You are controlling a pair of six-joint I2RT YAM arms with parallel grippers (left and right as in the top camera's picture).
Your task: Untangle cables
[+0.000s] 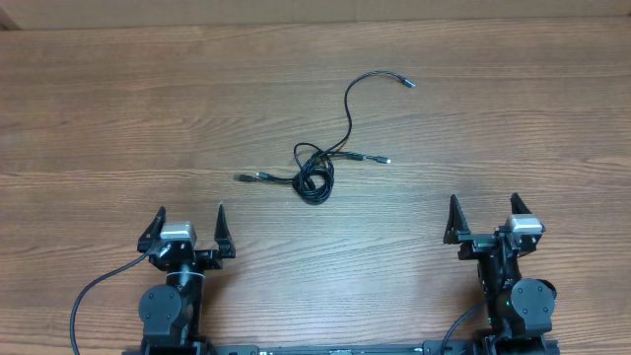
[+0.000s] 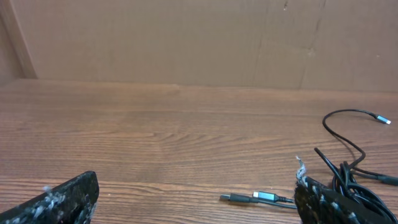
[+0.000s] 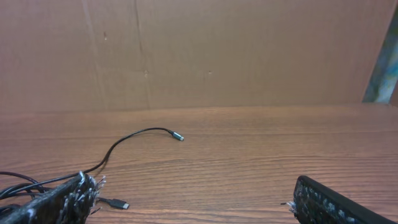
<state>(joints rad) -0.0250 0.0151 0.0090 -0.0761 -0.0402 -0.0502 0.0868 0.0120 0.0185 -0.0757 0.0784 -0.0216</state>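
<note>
The cables (image 1: 315,170) lie in a small black tangle at the middle of the wooden table, with one strand curving up to a plug (image 1: 407,83) and short ends running left (image 1: 244,177) and right (image 1: 380,158). My left gripper (image 1: 190,219) stands open near the front left, well short of the tangle. My right gripper (image 1: 483,209) stands open at the front right, also apart from it. In the left wrist view the cables (image 2: 351,177) sit to the right, with two plugs (image 2: 255,197) ahead. The right wrist view shows the long strand (image 3: 134,138) and a plug (image 3: 118,203) at left.
Thin black wires (image 1: 94,296) run from the grippers back toward the table's front edge. A brown cardboard wall (image 2: 186,43) stands along the far edge of the table.
</note>
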